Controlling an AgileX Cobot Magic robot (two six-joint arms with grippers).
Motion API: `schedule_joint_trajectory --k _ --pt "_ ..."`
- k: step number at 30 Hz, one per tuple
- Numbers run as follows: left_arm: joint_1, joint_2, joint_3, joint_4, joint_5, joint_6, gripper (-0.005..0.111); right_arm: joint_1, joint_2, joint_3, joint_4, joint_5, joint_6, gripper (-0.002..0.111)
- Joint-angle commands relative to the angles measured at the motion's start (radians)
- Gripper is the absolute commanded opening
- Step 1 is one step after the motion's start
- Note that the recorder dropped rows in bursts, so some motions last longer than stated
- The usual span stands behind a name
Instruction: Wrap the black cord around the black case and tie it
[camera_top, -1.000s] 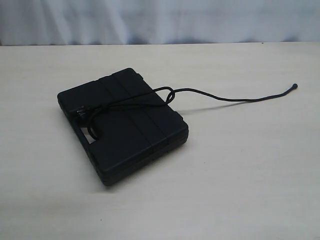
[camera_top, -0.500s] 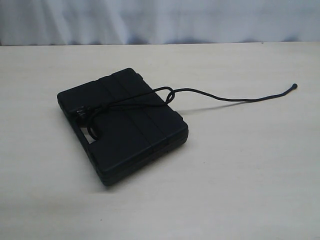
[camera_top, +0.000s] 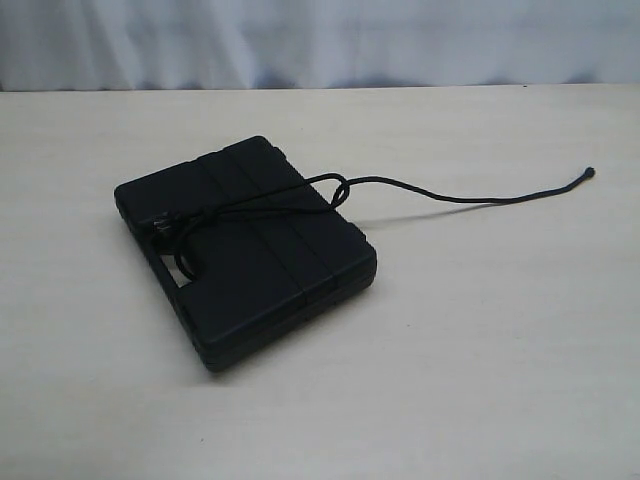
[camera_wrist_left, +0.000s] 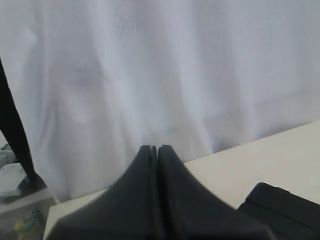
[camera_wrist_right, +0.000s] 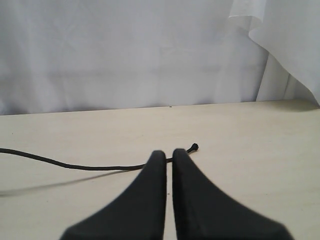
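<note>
The black case (camera_top: 245, 252) lies flat on the table, left of centre in the exterior view. The black cord (camera_top: 300, 200) crosses its lid to a knotted loop near the far edge, and a frayed end rests by the handle slot. Its free tail runs right, sloping down onto the table, to a small knobbed tip (camera_top: 589, 172). Neither arm appears in the exterior view. My left gripper (camera_wrist_left: 157, 148) is shut and empty, with a corner of the case (camera_wrist_left: 282, 205) beside it. My right gripper (camera_wrist_right: 169, 152) is shut and empty, the cord tail (camera_wrist_right: 75, 166) and its tip (camera_wrist_right: 194, 147) lying beyond it.
The pale wooden table (camera_top: 480, 350) spreads around the case. A white curtain (camera_top: 320, 40) hangs behind its far edge. In the left wrist view a dark pole (camera_wrist_left: 15, 135) and some clutter stand off the table's end.
</note>
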Motion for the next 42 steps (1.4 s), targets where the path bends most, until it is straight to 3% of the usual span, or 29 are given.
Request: schedule_joint_trajectory --k 1,15,32,34,39,42 --pt "0.003 -0.074 0.084 -0.002 -0.096 0.046 0.0 -0.001 -0.004 0.002 0.001 0.002 -0.007 0.004" --pt "0.003 -0.297 0.282 0.026 -0.181 0.063 0.0 -0.001 -0.004 0.002 0.001 0.002 0.001 0.004" --pt "0.003 -0.323 0.306 0.015 -0.135 0.041 0.0 -0.001 -0.004 0.002 0.001 0.002 0.001 0.004" --pt "0.003 -0.341 0.319 0.058 -0.146 -0.034 0.0 -0.001 -0.004 0.002 0.001 0.002 0.001 0.004" --pt "-0.008 -0.426 0.375 0.477 -0.172 -0.478 0.0 -0.001 -0.004 0.002 0.001 0.002 0.001 0.004" --pt "-0.034 -0.489 0.413 0.584 -0.186 -0.589 0.0 -0.001 -0.004 0.002 0.001 0.002 0.001 0.004"
